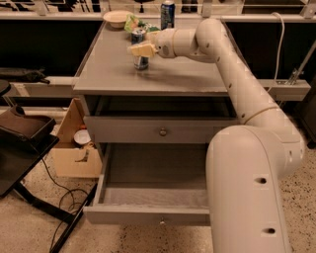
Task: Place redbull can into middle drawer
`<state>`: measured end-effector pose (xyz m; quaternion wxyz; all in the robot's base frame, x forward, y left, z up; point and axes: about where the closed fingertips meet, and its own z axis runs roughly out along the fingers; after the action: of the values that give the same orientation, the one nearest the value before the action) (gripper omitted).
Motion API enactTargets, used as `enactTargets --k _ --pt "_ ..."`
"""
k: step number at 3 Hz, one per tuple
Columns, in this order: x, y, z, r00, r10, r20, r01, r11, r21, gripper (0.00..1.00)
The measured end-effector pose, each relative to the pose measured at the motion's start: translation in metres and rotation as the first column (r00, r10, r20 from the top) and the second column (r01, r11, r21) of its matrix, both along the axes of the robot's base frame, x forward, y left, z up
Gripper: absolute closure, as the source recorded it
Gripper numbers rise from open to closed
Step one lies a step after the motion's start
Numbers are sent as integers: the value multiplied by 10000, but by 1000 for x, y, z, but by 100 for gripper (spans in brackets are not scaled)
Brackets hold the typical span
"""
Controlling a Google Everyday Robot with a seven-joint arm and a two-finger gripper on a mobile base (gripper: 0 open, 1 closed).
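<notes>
Gripper [142,49]: pale yellow two-finger tool at the end of the white arm [232,64]. It sits at mid-height of the slim blue-and-silver redbull can [140,63] and overlaps its body from the right. Cannot tell whether it is clamped on the can or only placed around it; the contact is hidden.

Redbull can: upright on the flat grey cabinet top [187,74], toward the back left, silver top showing just above the tool.

Near neighbours: a crumpled green packet [134,22] just behind the can, a shallow cream bowl [117,18] to its left, and a wider all-blue soda can [168,14] at the back edge.

Below: the upper grey knobbed drawer [123,129] is partly open. The wide grey middle drawer [148,216] is pulled well out, interior bare, small round knob on its front. An open brown cardboard box [69,158] stands on the floor at left.

Judgement: the step in hand is securing the grasp.
- Grip centred on the can body, axis kept vertical.
- Lift straight up, so the packet behind is not dragged.
- Carry forward past the cabinet's front edge before descending.
- The partly open upper drawer overhangs the rear of the open one, so lower into the front half.
- Risk: a thin can tips easily if squeezed off-centre.
</notes>
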<state>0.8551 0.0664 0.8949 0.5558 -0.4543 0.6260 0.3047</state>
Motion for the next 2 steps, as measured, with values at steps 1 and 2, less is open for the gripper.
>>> enactTargets --k 1,2 --pt "0 0 0 10000 0 0 0 10000 0 72" --pt "0 0 0 10000 0 0 0 10000 0 95"
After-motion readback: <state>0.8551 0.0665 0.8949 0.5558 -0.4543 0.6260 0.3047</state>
